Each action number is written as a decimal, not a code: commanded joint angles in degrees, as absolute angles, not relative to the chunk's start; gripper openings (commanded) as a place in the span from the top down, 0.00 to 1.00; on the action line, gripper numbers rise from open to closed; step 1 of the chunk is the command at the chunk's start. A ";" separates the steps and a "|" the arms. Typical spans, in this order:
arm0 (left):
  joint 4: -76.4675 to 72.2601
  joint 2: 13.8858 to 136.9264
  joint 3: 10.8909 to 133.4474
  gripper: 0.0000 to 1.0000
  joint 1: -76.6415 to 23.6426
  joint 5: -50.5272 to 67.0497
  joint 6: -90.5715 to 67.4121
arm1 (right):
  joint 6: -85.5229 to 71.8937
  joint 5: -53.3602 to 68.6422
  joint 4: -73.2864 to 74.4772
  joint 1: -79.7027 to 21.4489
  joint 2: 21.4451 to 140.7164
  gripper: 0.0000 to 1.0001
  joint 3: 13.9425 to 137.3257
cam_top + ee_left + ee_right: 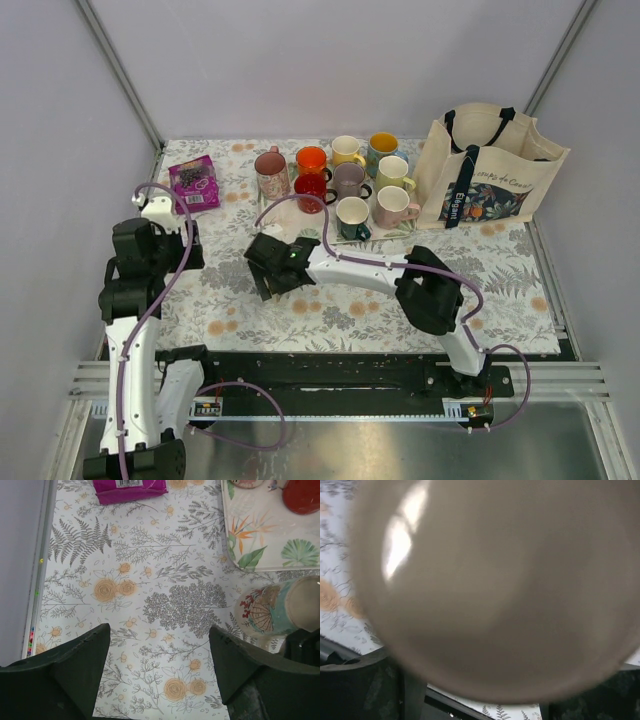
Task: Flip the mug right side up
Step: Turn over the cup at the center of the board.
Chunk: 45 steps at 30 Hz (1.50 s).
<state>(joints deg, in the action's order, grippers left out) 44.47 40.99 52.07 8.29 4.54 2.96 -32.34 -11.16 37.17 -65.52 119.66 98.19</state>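
Left wrist view has the left gripper spread wide and empty above the table, near of the magenta packet. At that view's right edge sits the mug, on the table just near of the near-left corner of the tray. Its side is printed in red and teal, and a dark part of the right gripper is touching or just beside it. From above, that gripper hides the mug entirely. In the right wrist view the mug fills the picture as a pale, blurred round between the dark fingers. Whether they pinch it I cannot tell, nor which end is up. The grasp looks to be the step in hand. It should close squarely across the walls and lift well clear before the wrist rolls over. The base should then go down flat, away from the tray rim and the left arm.
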 commanded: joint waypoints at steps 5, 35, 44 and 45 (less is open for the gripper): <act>42.89 41.75 54.49 0.18 10.37 9.40 0.18 | -33.50 -20.84 39.65 -64.60 119.10 0.33 93.17; 42.36 43.59 55.19 0.21 14.06 19.25 -3.52 | -7.38 1.93 22.68 -57.83 121.55 0.55 93.17; 43.94 44.65 57.22 0.21 16.61 20.74 -2.73 | -5.19 1.58 14.33 -57.48 121.64 0.75 89.47; 44.03 44.74 57.39 0.22 16.61 20.83 -2.38 | -5.01 1.58 13.80 -57.48 121.47 0.82 89.47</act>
